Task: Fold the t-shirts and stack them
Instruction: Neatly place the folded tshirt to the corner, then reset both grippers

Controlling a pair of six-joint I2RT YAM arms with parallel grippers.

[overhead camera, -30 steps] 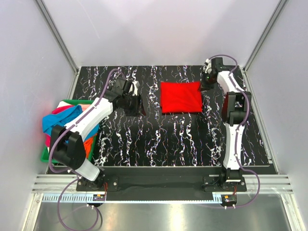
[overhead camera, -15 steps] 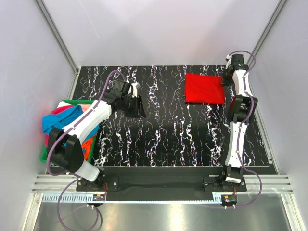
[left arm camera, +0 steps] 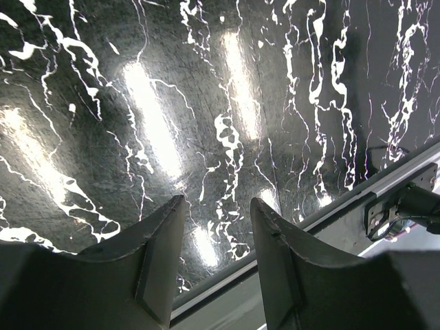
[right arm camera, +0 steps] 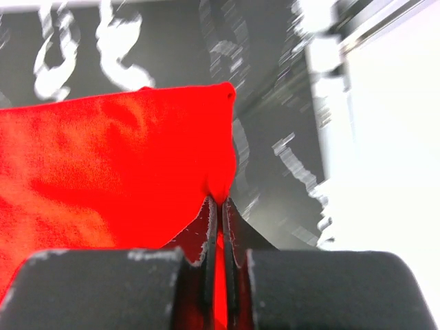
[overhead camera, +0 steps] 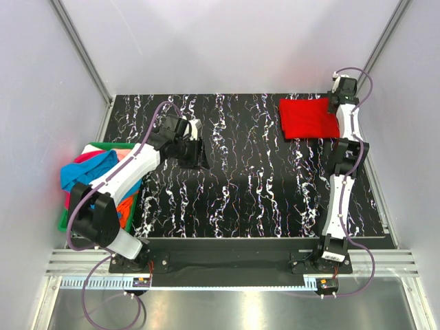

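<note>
A folded bright red t-shirt (overhead camera: 309, 117) lies at the far right corner of the black marbled table (overhead camera: 240, 179). My right gripper (overhead camera: 335, 110) is shut on its right edge; in the right wrist view the red t-shirt (right arm camera: 103, 172) is pinched between the closed fingers (right arm camera: 220, 206). My left gripper (overhead camera: 201, 155) is open and empty over the table's left middle; in the left wrist view (left arm camera: 214, 220) only bare table shows between the fingers. Blue, pink and orange t-shirts (overhead camera: 88, 172) lie piled in a green bin at the left.
The green bin (overhead camera: 103, 146) stands on the table at its left edge. White enclosure walls and metal posts (overhead camera: 364, 65) close in behind and beside the red shirt. The table's metal front rail (left arm camera: 385, 179) shows in the left wrist view.
My right gripper has dragged the red t-shirt from the table's back middle to the far right corner. The left arm has barely moved.
</note>
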